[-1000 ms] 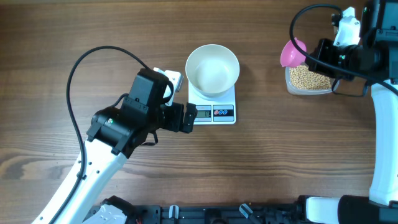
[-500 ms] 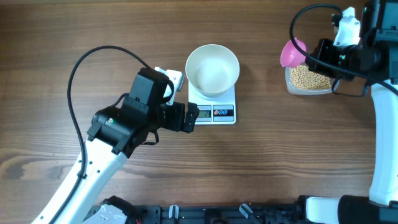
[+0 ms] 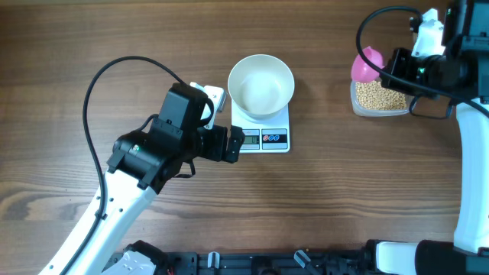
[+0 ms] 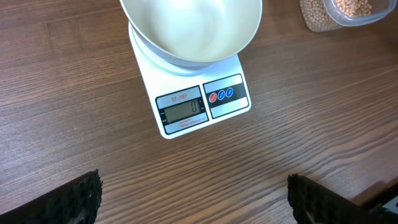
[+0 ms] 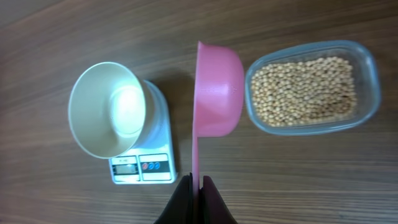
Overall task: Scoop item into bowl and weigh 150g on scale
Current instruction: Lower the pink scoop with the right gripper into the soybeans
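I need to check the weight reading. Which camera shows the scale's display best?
Left wrist: the scale's display is nearest and unobstructed, and it reads 0. Overhead and right wrist show it only as a tiny grey rectangle.

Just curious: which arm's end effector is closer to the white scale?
Left. The left end effector is beside the scale; the right end effector grips a pink scoop by the bean tub.

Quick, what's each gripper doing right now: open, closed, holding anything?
Left gripper: open, holding nothing.
Right gripper: closed on the scoop handle.
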{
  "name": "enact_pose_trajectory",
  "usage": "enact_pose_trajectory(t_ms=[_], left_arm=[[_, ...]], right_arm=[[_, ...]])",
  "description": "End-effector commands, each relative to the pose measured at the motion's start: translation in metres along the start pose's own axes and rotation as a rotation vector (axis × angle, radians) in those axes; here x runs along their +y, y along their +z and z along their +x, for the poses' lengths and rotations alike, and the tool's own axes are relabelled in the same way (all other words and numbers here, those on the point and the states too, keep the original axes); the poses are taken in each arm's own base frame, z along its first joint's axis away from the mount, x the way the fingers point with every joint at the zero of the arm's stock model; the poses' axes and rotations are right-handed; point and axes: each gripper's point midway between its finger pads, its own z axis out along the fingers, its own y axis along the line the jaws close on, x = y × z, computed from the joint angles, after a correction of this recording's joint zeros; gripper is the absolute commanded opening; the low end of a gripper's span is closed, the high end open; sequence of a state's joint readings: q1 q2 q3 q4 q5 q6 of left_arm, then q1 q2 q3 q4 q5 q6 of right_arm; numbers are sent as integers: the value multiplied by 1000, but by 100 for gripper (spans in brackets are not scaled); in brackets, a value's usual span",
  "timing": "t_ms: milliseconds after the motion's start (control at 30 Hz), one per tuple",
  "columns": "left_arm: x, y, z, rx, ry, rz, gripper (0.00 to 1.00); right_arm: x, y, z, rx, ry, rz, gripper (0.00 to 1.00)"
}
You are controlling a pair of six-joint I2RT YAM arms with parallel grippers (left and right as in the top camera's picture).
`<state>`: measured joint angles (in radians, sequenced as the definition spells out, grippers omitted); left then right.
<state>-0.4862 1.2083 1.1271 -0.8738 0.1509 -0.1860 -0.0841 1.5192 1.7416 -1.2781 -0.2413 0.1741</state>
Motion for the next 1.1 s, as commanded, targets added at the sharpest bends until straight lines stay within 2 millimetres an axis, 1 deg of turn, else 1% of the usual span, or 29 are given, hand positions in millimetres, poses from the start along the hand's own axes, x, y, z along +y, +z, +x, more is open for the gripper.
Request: enact_pose_trajectory(t_ms=[0,67,133,200,267,300,367,400,500,600,667,733,800,867,967,1067], left_arm=[[-4,1,-1,3,3,15,100],[-4,1,-1,3,3,15,100],[-4,1,-1,3,3,15,100],[-4,1,-1,3,3,15,100],[-4,1,-1,3,3,15,100],[-4,1,-1,3,3,15,100],[-4,1,-1,3,3,15,100],[-4,1,-1,3,3,15,100],[-4,1,-1,3,3,15,100],[-4,1,-1,3,3,15,100],[-4,1,-1,3,3,15,100],[-4,1,-1,3,3,15,100],[-4,1,-1,3,3,15,100],[-4,1,-1,3,3,15,100],[-4,1,-1,3,3,15,100],[-4,1,-1,3,3,15,100]], right_arm=[[-27,-19,-1,-52,-20,174,4],[-49,-24,3,-38,-16,306,4],[-65,-30,8,-24,-15,399,4],[-66,-30,12,-5,-16,408,4],[-66,-30,9,-19,-17,404,4],[-62,-28,6,-24,-42,383,4],[-47,-18,8,3,-159,285,4],[-43,-12,10,13,-171,252,4],[-46,-5,18,48,-170,255,4],[-48,4,25,80,-215,249,4],[-55,13,28,88,-214,268,4],[-71,26,26,74,-214,342,4],[-80,39,21,48,-218,379,4],[-89,47,19,33,-222,418,4],[-92,57,13,-1,-236,426,4],[-95,69,12,22,-282,427,4]])
